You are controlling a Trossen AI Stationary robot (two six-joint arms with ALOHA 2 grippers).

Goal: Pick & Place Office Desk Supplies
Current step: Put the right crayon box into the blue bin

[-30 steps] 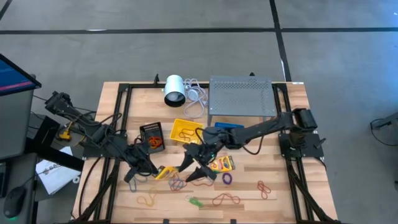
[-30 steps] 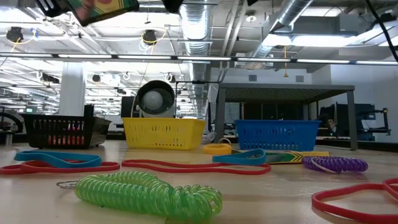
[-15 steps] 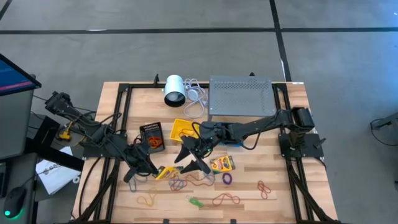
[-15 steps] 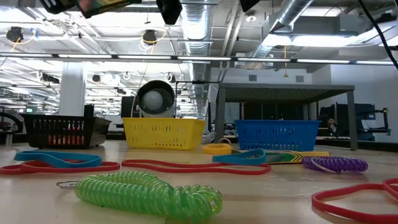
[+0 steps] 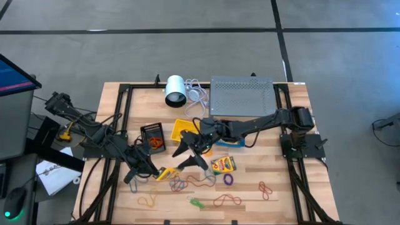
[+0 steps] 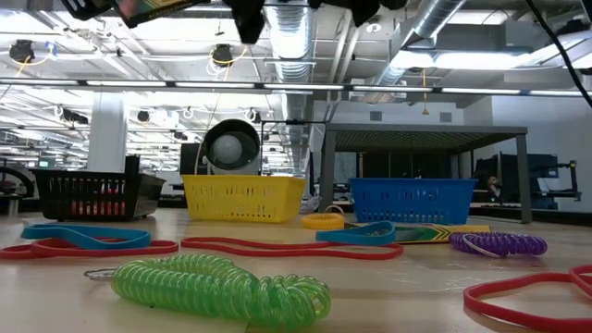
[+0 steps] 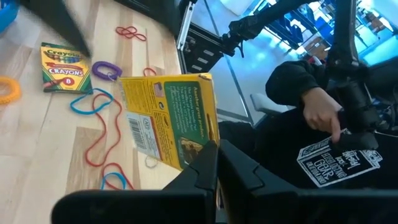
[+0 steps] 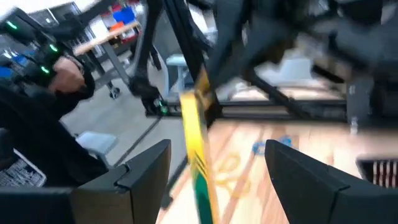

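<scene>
My left gripper (image 5: 155, 172) hovers over the table's near left part, shut on a yellow-and-green crayon box (image 7: 171, 118). This box also shows at the top of the low view (image 6: 148, 7). My right gripper (image 5: 185, 157) stands open just to the right of that box, pointing at it. In the right wrist view the box (image 8: 198, 140) appears edge-on ahead of the gap between the fingers, apart from them. A second crayon box (image 5: 223, 164) lies flat on the table, with rubber bands (image 5: 187, 182) and small rings around it. My left gripper pinches the crayon box between its two fingers at the box's lower corner (image 7: 198, 151). The box is lifted clear of the table and stands tilted above the fingertips, its printed back toward the wrist camera.
A black tray (image 5: 152, 136), a yellow tray (image 5: 186, 129) and a blue tray (image 5: 232, 127) stand mid-table. Behind them are a white cylinder (image 5: 175, 89) and a grey rack (image 5: 242, 97). A green coil (image 6: 222, 289) lies near the front edge. A person (image 7: 323, 143) sits beyond the table.
My right gripper has gone toward the table's far edge and a little toward its left edge, closing in on the held crayon box, and has turned somewhat. Its fingers have stayed open. The left gripper and its box have kept still.
</scene>
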